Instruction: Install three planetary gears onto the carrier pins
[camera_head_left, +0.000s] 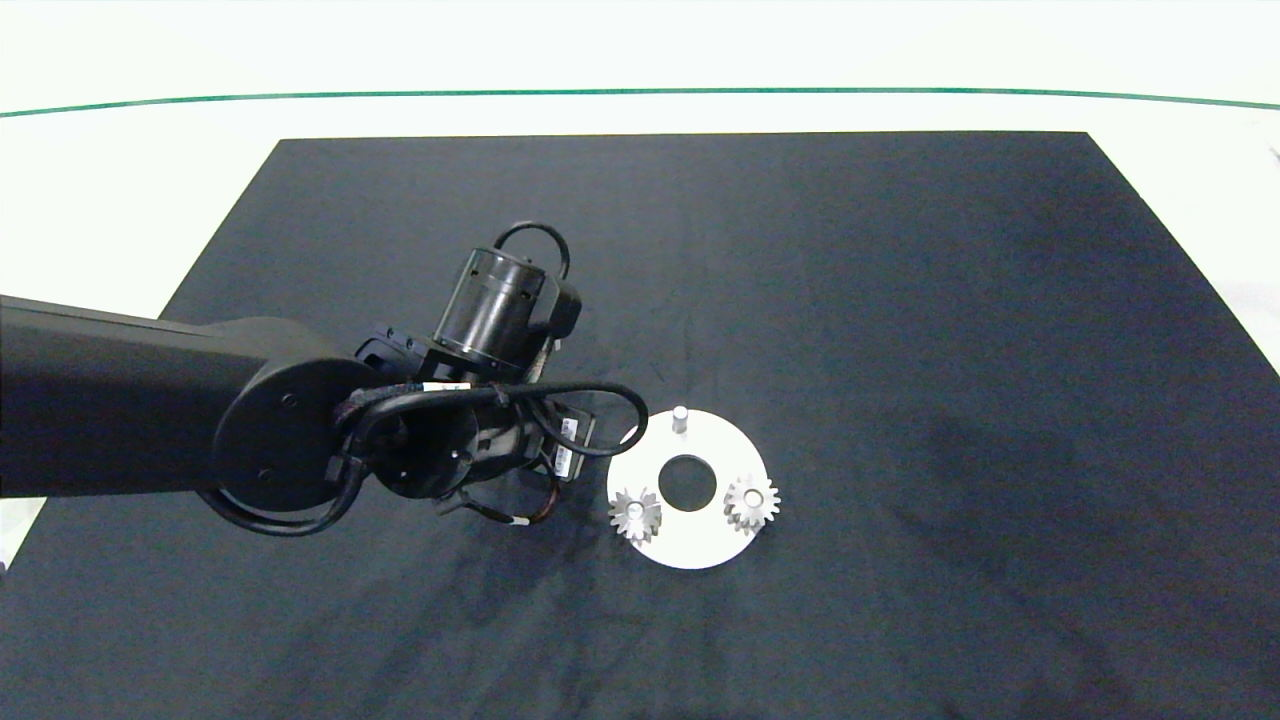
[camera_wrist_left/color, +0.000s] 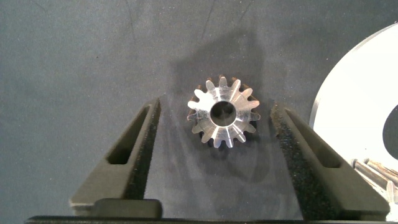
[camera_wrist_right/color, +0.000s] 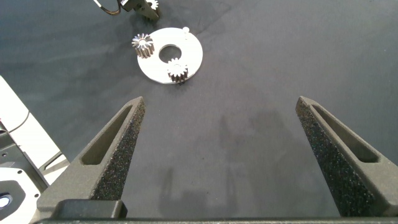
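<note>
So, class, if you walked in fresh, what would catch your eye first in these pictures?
Probably the white disc on the black mat, with two silver gears already on its pins and one pin bare. Next, the left tool, open, straddling the third gear lying flat on the mat beside the disc. The right tool hangs open, farther off.

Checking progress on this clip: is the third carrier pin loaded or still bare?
Bare. Its pin stands empty on the white disc; the third gear lies flat on the mat between the open left gripper fingers.

White table bears a black mat; white disc; loose gear.
</note>
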